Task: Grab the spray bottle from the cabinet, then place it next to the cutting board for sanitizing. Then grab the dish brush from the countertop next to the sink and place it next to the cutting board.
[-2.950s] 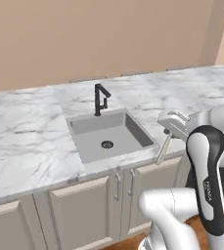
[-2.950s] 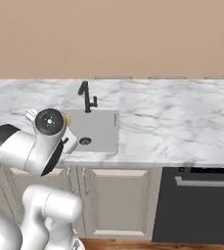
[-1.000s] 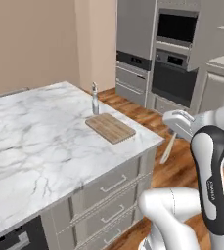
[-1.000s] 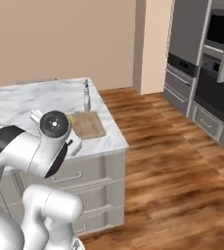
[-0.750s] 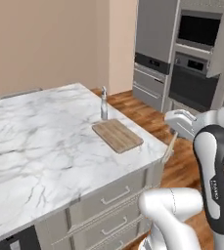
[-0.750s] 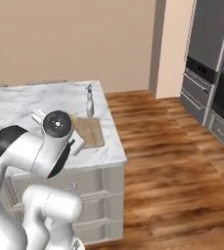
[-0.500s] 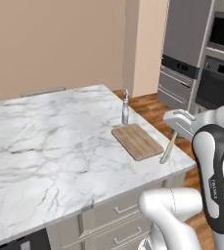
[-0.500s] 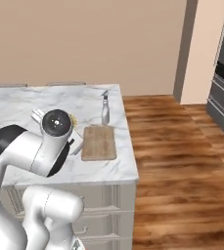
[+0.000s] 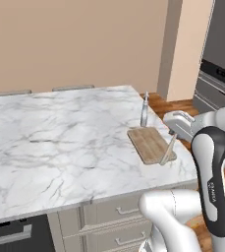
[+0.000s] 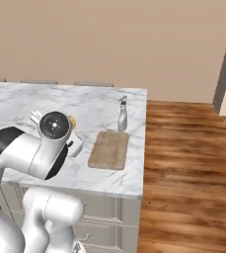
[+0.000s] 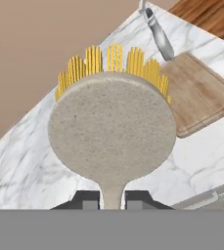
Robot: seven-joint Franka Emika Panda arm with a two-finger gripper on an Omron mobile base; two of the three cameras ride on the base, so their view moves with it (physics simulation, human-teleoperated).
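A long white marble countertop [image 9: 60,133] with grey veining spans the island, ending at a corner above pale drawer fronts [image 9: 119,221], with wooden floor [image 10: 188,163] beyond it. Near that end of the slab lies the cutting board [image 9: 150,144], flat, its long side running away from the robot. The spray bottle [image 9: 144,110] stands upright on the marble just past the board's far edge; from the right base view it sits close to the board's far right corner [image 10: 122,115], and whether it touches the wood is hard to tell at this size. The gripper [image 11: 112,199] has its fingers narrowed onto the pale handle of the dish brush [image 11: 112,132], whose round speckled head fills the middle of the hand view with yellow bristles fanning out behind its top edge. In the left base view the brush [image 9: 168,149] hangs as a thin pale stick slanting down from the hand, over the near right edge of the board, held above the countertop rather than resting on it.
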